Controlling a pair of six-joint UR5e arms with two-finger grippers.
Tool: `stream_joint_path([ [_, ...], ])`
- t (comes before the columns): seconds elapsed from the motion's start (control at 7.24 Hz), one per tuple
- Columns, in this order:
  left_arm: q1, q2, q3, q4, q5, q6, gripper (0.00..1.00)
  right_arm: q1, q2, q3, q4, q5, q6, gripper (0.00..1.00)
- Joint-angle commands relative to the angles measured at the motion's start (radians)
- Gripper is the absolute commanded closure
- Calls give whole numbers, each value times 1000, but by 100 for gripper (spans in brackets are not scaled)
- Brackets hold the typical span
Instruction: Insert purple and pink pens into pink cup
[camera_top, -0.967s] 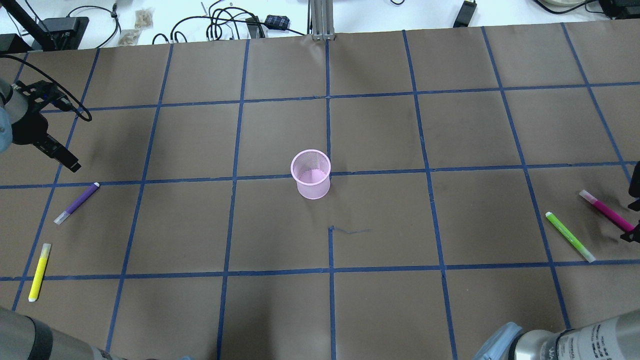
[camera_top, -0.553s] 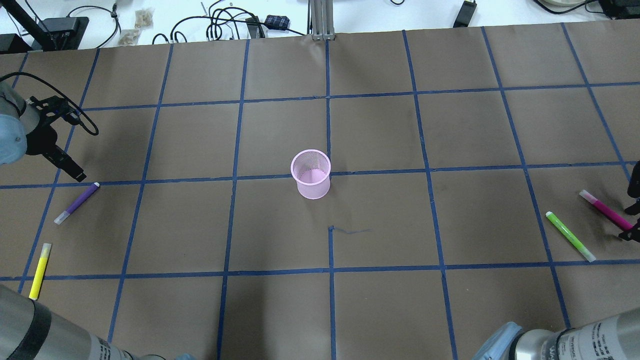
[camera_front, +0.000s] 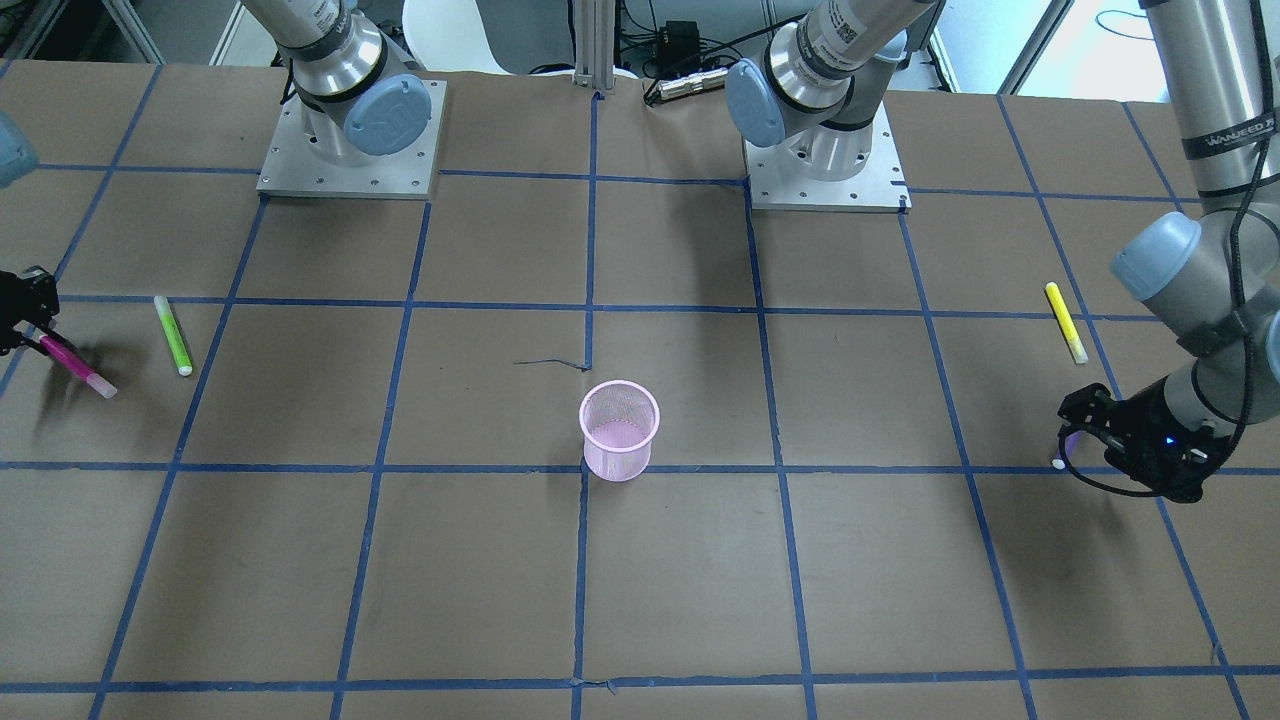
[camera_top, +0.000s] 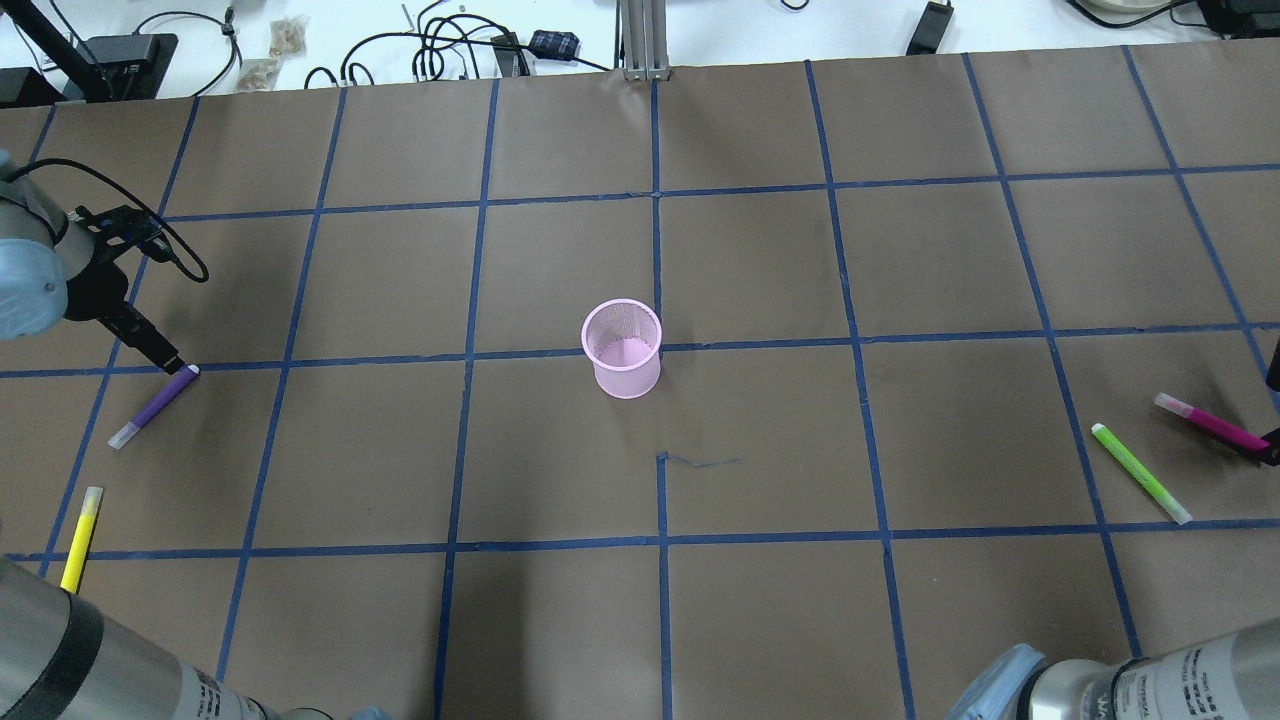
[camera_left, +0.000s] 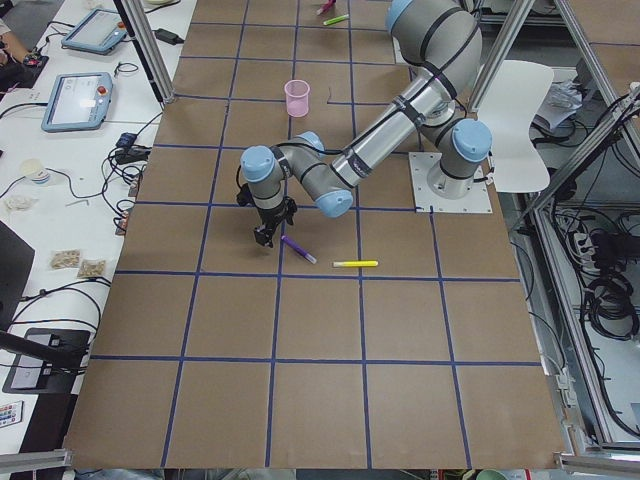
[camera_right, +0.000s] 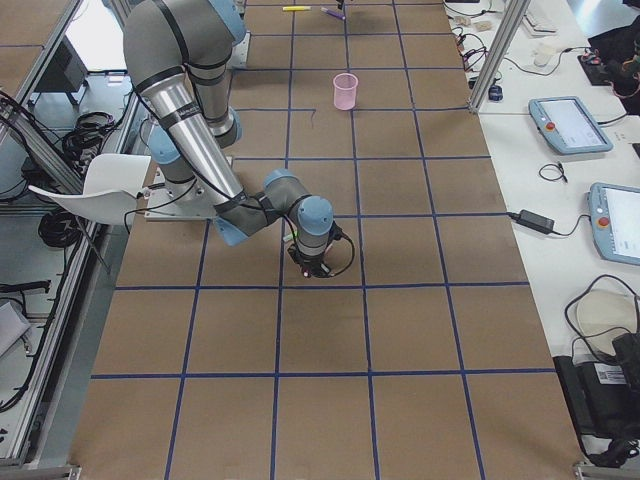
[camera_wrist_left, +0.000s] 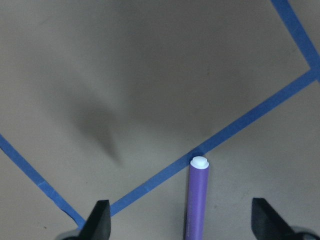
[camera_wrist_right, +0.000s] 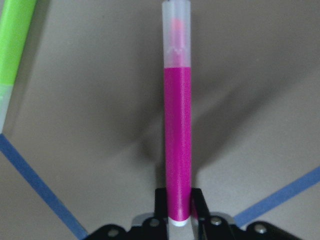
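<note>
The pink mesh cup (camera_top: 622, 350) stands upright mid-table, also in the front view (camera_front: 619, 430). The purple pen (camera_top: 155, 408) lies flat at the left. My left gripper (camera_top: 170, 362) is open just above its white-tipped end. In the left wrist view the pen (camera_wrist_left: 196, 205) lies between the two spread fingertips (camera_wrist_left: 100, 222). My right gripper (camera_top: 1268, 447) is shut on the back end of the pink pen (camera_top: 1208, 424) at the far right. In the right wrist view the pen (camera_wrist_right: 177, 130) sticks straight out and casts a shadow on the paper.
A green pen (camera_top: 1140, 472) lies just left of the pink pen, also in the right wrist view (camera_wrist_right: 15, 40). A yellow pen (camera_top: 80, 535) lies below the purple pen near the left arm. Brown paper with blue tape lines (camera_top: 660, 350) covers the table.
My left gripper has moved right and down to the purple pen's white-tipped end. The pink pen has swung to a flatter angle in the right gripper's hold.
</note>
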Motion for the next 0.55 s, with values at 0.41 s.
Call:
stream_joint_path([
  [0.41,-2,-13,-1,5,0,2,0,313,-113,-159,71,-90,175,100],
])
